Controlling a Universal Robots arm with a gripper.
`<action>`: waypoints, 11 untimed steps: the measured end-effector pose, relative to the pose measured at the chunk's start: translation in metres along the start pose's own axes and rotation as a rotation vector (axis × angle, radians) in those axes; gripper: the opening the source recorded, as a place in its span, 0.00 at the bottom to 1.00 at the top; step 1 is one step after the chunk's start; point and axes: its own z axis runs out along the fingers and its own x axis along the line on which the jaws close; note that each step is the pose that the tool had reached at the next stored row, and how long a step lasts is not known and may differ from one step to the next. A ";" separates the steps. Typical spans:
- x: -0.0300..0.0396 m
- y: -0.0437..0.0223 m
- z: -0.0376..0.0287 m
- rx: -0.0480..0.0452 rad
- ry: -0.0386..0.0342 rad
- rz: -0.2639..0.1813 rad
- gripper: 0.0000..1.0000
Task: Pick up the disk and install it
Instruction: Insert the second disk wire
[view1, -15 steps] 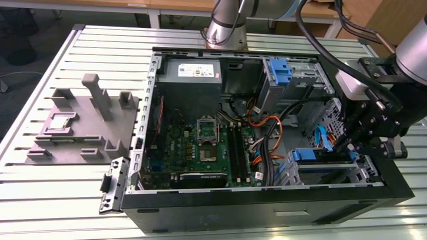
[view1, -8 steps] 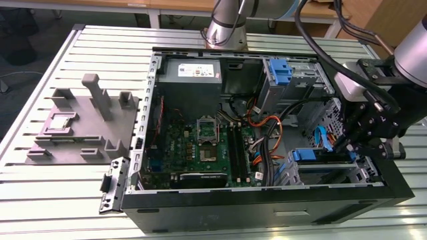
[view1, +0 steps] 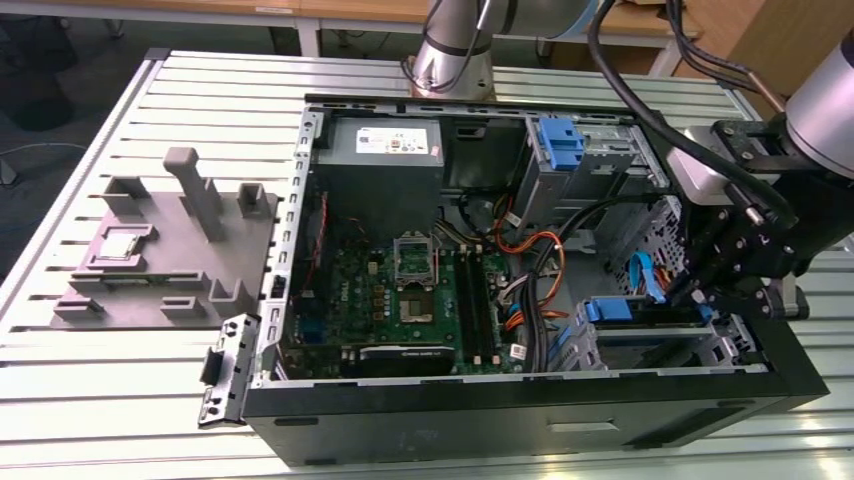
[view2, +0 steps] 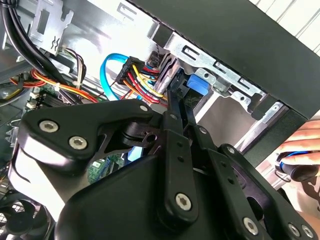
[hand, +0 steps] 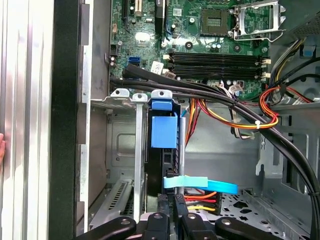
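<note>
One gripper (view1: 694, 290) is what you have at the exterior view's right end of the open computer case (view1: 534, 400), reaching down into the drive bay area. Your gripper's fingers (view2: 175, 107) stand close together, nearly parallel, with their tips at the dark body of the disk (hand: 164, 131); whether they actually clamp it or only touch it you cannot tell from these views.

The disk sits edge-on in the metal drive cage (hand: 125, 150), its blue carrier showing as a block with a darker body beneath. In the first wrist view you also see a light blue data cable (hand: 200, 184) crossing just below the disk, the green motherboard (hand: 200, 30) beyond it, and orange and red wires running beside black cable bundles. The second wrist view gives you what the first lacks: a person's hand (view2: 302, 145) at the outside of the case wall, on a dark handle with a blue ring.

The exterior view shows you the slatted metal worktop (view1: 134, 400) carrying the case, with a grey plastic fixture (view1: 160, 250) on the left and a second blue bracket (view1: 561, 140) at the far side.
</note>
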 end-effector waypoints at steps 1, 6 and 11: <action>0.0000 0.0000 0.0005 0.0000 -0.0002 0.000 0.16; 0.0001 0.0000 0.0027 -0.0001 0.0000 0.000 0.16; 0.0002 0.0000 0.0055 0.0000 0.0011 0.000 0.16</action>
